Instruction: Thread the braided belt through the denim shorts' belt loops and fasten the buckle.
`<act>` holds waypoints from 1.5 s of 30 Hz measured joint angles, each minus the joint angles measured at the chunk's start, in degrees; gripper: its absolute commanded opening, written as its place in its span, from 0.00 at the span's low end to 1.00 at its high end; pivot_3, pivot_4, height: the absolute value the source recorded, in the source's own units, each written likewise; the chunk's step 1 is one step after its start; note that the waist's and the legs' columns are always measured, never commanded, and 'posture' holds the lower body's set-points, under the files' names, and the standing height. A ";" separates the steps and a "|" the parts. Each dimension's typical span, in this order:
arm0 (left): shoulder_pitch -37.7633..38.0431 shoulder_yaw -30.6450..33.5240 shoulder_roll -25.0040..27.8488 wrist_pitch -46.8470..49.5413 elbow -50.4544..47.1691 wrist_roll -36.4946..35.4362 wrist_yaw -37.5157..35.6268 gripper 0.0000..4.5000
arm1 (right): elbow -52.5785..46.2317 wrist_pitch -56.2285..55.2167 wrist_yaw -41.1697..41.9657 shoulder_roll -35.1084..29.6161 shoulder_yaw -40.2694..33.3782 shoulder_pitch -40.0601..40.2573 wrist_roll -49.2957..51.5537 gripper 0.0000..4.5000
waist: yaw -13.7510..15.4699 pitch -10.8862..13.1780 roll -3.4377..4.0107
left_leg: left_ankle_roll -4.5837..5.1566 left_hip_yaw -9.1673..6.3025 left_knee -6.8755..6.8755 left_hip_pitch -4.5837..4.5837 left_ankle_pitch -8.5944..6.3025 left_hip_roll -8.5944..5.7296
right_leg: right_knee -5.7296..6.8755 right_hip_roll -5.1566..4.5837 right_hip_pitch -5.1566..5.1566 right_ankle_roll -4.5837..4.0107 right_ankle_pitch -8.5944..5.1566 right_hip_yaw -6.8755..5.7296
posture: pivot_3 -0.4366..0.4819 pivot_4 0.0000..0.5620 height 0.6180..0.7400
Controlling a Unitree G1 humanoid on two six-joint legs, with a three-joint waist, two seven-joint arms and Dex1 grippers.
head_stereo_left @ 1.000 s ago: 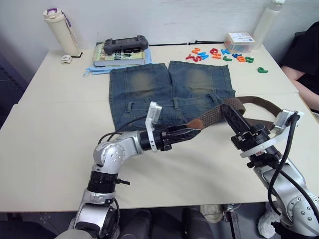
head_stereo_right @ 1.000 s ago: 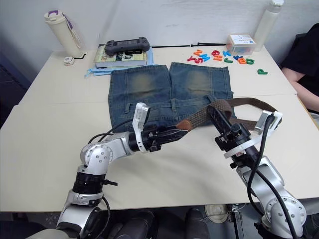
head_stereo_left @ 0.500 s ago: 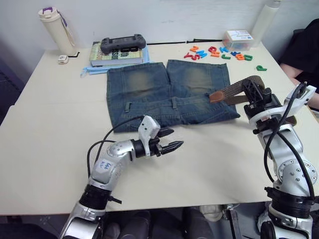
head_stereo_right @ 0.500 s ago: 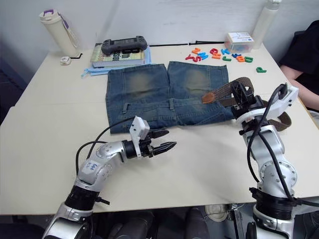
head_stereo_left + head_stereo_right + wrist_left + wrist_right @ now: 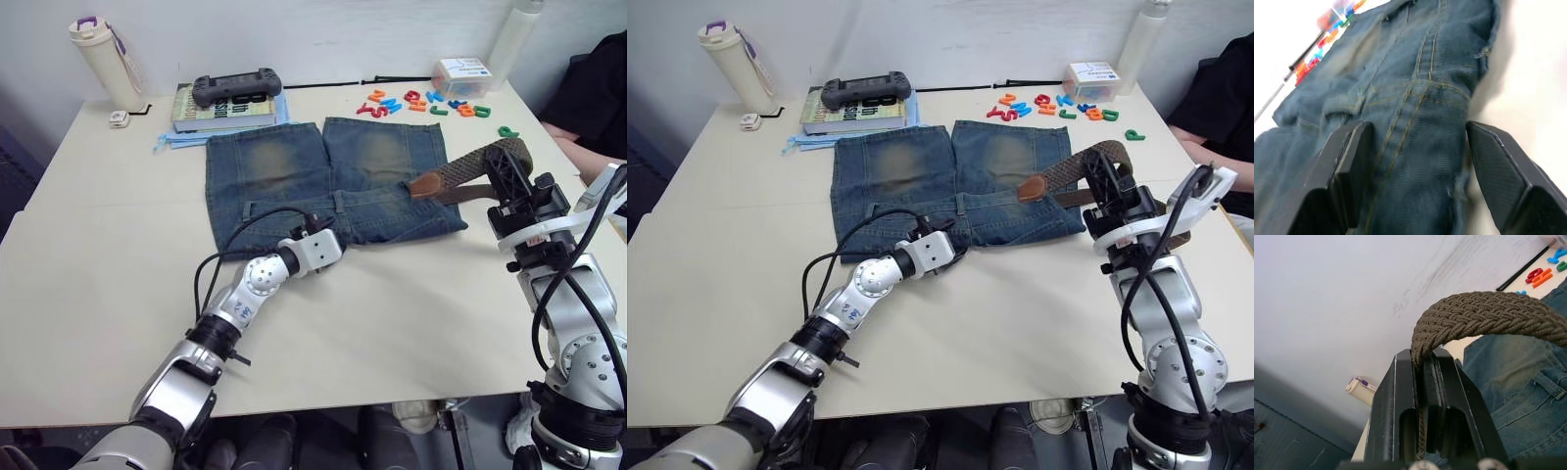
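Observation:
The denim shorts (image 5: pixel 328 171) lie flat mid-table, waistband toward me, with belt loops (image 5: pixel 251 210) along it. My left gripper (image 5: pixel 1418 161) is open at the waistband's near edge, its black fingers (image 5: pixel 1347 166) standing either side of the centre seam. My right gripper (image 5: pixel 509 186) hovers above the shorts' right edge, shut on the braided belt (image 5: pixel 1488 313). The belt arches up from the fingers, and its tan leather tip (image 5: pixel 426 184) hangs over the right leg. The buckle is hidden.
A book with a game controller (image 5: pixel 233 86) on it lies behind the shorts, a cream bottle (image 5: pixel 98 64) at back left. Coloured letters (image 5: pixel 411 101) and a small box (image 5: pixel 462 73) sit at back right. A person's arm (image 5: pixel 573 137) rests at the right edge.
My left gripper let go of the belt's tan end, opened and moved forward to the waistband. My right gripper carried the belt up and to the right.

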 measured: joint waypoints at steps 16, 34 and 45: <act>2.73 1.88 2.83 -4.03 -3.18 -1.12 -6.96 0.14 | -2.18 -1.87 -2.45 0.65 0.06 0.09 -0.57 0.00 | -0.53 -0.07 0.07 | 0.04 0.14 -0.13 0.10 0.01 -0.01 | 0.27 0.00 -0.06 0.05 0.03 0.15 | 0.48 0.27 0.93; 19.46 4.20 1.77 39.55 -45.13 -18.35 -25.81 0.14 | -2.14 -2.07 -4.86 -0.27 0.15 2.24 -6.07 0.00 | -0.25 -0.08 0.11 | 0.04 0.12 -0.12 0.08 0.01 -0.01 | 0.24 0.02 -0.07 0.03 0.01 0.17 | 0.48 0.27 0.93; 26.39 9.12 13.10 40.11 -52.47 -20.83 -28.41 0.14 | -0.96 0.30 -6.65 -3.05 0.21 3.91 -7.30 0.00 | -0.89 -0.10 0.14 | -0.08 0.18 -0.20 0.18 -0.03 0.22 | 0.05 0.29 -0.09 -0.05 -0.02 0.36 | 0.48 0.27 0.93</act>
